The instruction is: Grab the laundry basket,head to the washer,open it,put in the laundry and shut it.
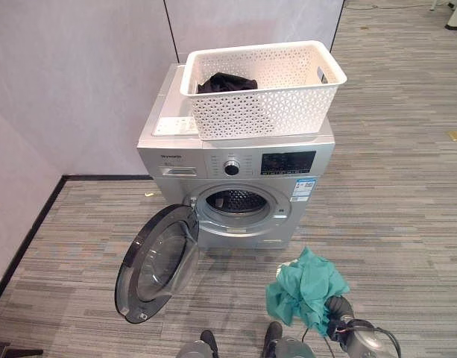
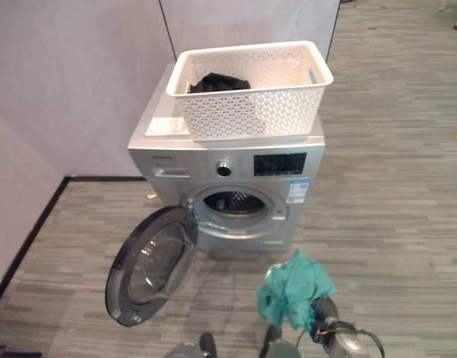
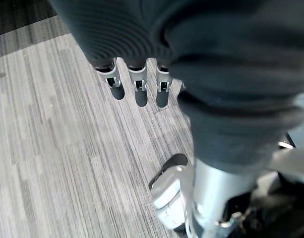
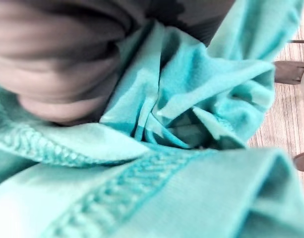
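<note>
Right wrist view: teal cloth (image 4: pixel 191 114) bunched over right robot hand (image 1: pixel 338 309), its fingers' state unclear.

"What sort of place?"
"A partitioned test room, not a home: a silver front-loading washing machine (image 1: pixel 239 175) stands alone on grey striped carpet flooring (image 1: pixel 392 194) against plain white partition panels (image 1: pixel 79 82)."

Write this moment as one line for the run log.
washer door: open | basket: on washer, dark cloth inside | right hand: holding teal cloth | left hand: empty
</note>
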Available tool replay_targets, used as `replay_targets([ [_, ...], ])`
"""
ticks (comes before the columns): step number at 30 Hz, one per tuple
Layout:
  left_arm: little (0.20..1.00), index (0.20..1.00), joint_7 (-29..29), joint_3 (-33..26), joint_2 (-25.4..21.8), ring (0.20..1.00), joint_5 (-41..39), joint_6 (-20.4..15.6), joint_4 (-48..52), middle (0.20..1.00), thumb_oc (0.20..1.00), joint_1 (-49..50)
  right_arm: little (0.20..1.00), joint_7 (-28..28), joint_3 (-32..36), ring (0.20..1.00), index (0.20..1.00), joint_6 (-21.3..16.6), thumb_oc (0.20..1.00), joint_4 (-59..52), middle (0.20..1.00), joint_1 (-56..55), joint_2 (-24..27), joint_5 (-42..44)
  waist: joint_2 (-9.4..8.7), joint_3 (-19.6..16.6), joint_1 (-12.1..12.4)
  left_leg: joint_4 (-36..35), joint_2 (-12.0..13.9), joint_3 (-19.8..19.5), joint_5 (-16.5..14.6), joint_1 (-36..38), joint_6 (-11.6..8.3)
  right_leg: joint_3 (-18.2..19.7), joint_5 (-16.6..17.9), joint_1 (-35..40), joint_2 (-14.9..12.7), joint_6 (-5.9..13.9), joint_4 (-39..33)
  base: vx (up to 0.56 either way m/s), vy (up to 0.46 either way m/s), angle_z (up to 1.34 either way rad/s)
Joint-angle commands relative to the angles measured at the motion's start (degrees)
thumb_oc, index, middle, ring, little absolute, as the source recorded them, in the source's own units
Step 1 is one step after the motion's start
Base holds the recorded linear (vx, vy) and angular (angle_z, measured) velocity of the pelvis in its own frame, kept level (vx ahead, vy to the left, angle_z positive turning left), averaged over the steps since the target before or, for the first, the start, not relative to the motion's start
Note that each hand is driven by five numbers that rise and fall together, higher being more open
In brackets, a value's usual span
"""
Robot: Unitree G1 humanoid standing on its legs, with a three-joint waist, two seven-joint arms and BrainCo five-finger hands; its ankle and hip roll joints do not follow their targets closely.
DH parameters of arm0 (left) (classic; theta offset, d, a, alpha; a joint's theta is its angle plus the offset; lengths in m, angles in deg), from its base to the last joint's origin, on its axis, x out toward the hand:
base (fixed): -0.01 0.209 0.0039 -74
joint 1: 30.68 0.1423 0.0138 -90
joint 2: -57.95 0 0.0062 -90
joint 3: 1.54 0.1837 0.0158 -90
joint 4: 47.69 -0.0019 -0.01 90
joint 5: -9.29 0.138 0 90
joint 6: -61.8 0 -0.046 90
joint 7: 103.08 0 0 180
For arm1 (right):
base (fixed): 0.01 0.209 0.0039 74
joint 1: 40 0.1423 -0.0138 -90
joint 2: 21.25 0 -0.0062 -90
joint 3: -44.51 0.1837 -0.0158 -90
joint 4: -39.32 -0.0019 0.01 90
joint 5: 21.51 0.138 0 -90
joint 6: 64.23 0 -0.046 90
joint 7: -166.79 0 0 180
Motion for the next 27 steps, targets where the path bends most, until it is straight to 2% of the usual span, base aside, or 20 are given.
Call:
replay_targets([
  [1,1.000,1.000,-1.2,-1.1,-0.6,1.000,-1.2,-1.6,1.3,1.000,1.000,-1.3,0.200,-1.4,-1.2,0.200,0.200,-3.2,0.200,-4.6,0.200,2.6,-2.2,1.0,-1.83,0.0,1.4,5.7,-0.1,-1.9,1.6,-6.1,-1.90,-1.2,0.3,8.4,-2.4,6.56,-6.1,0.02,0.118,0.06],
  [3,1.000,1.000,-1.7,0.2,-1.5,1.000,0.6,-1.7,2.1,1.000,1.000,-1.7,0.200,-1.5,-1.9,0.200,0.200,-3.3,0.200,-5.0,0.200,3.3,-2.6,1.4,-1.84,0.5,1.7,6.3,-0.9,-1.9,0.4,-6.3,-0.99,-1.2,0.6,7.6,-3.7,7.11,-4.1,0.04,0.178,0.08],
  [8,1.000,1.000,-1.6,0.8,-1.9,1.000,1.7,-1.8,2.1,1.000,1.000,-1.9,0.200,-1.2,-2.5,0.200,0.200,-3.3,0.200,-5.0,0.200,3.8,-3.1,1.7,-1.51,0.2,1.8,6.2,-2.2,-2.0,-0.4,-5.7,-0.57,-2.1,1.9,7.9,-5.0,7.81,-4.1,0.06,0.105,0.06],
  [12,1.000,1.000,-1.5,1.2,-1.9,1.000,2.4,-1.9,2.0,1.000,1.000,-1.5,0.200,-1.6,-3.6,0.200,0.200,-3.1,0.200,-5.6,0.200,4.7,-4.2,5.3,-1.47,-0.5,2.2,6.1,-3.2,-2.0,-1.2,-5.2,-0.02,-2.4,3.9,8.0,-6.0,8.65,-4.3,0.09,0.101,0.02],
  [18,1.000,1.000,-0.7,3.4,-2.4,1.000,5.2,-2.2,3.0,1.000,1.000,-1.0,0.200,-3.0,-5.1,0.200,0.200,-2.9,0.200,-9.2,0.200,4.4,-3.9,7.2,-1.80,0.1,2.3,5.9,-4.7,-2.4,-2.7,-4.7,1.66,-0.9,5.6,7.0,-7.7,9.39,-1.0,0.07,0.129,-0.02],
  [20,1.000,1.000,-0.1,4.7,-2.4,1.000,6.0,-2.4,4.0,1.000,1.000,-0.7,0.200,-3.5,-4.8,0.200,0.200,-3.0,0.200,-12.1,0.200,2.9,-2.9,7.8,-1.62,1.0,1.8,7.0,-6.0,-3.8,-4.1,-4.8,2.85,0.5,6.7,5.4,-9.1,9.17,3.7,0.11,0.248,0.04],
  [22,1.000,1.000,-0.1,4.7,-2.6,1.000,6.0,-2.4,4.3,1.000,1.000,-0.8,0.200,-3.6,-4.6,0.200,0.200,-3.1,0.200,-13.0,0.200,2.6,-2.5,8.0,-1.51,1.4,1.6,7.3,-6.0,-4.0,-4.5,-4.8,3.13,0.6,6.2,4.7,-8.9,8.94,5.6,0.06,0.133,0.21],
  [23,1.000,1.000,0.0,4.8,-2.7,1.000,6.1,-2.4,4.5,1.000,1.000,-0.9,0.200,-3.9,-4.5,0.200,0.200,-3.2,0.200,-13.3,0.200,2.4,-2.4,7.9,-1.36,1.7,1.2,7.6,-6.2,-4.6,-4.8,-4.8,3.31,1.8,5.4,3.8,-7.8,8.71,7.5,0.10,0.122,0.13],
  [24,1.000,1.000,0.2,4.9,-2.7,1.000,5.8,-2.4,4.4,1.000,1.000,-1.1,0.200,-3.8,-4.4,0.200,0.200,-3.2,0.200,-13.5,0.200,2.2,-2.2,8.5,-0.87,1.9,-0.1,7.0,-6.5,-5.9,-4.1,-4.3,3.31,6.0,1.7,0.7,-2.8,7.21,9.4,0.14,0.173,-0.01],
  [25,1.000,1.000,0.6,4.9,-2.7,1.000,5.5,-2.2,4.1,1.000,1.000,-1.3,0.200,-3.8,-4.3,0.200,0.200,-3.3,0.200,-13.5,0.200,2.2,-1.9,8.6,-0.61,2.3,-0.7,6.9,-6.8,-6.6,-3.7,-3.7,3.11,6.5,-0.2,-1.0,-0.6,6.43,10.1,0.15,0.154,0.05],
  [27,1.000,1.000,0.7,4.5,-2.9,1.000,5.2,-2.0,3.4,1.000,1.000,-1.4,0.200,-3.8,-4.1,0.200,0.200,-3.2,0.200,-13.5,0.200,2.2,-1.7,8.7,-0.54,2.7,-0.8,6.5,-7.0,-6.6,-3.4,-2.9,2.74,3.4,0.4,-2.6,-0.8,5.71,8.5,0.15,0.064,0.27],
])
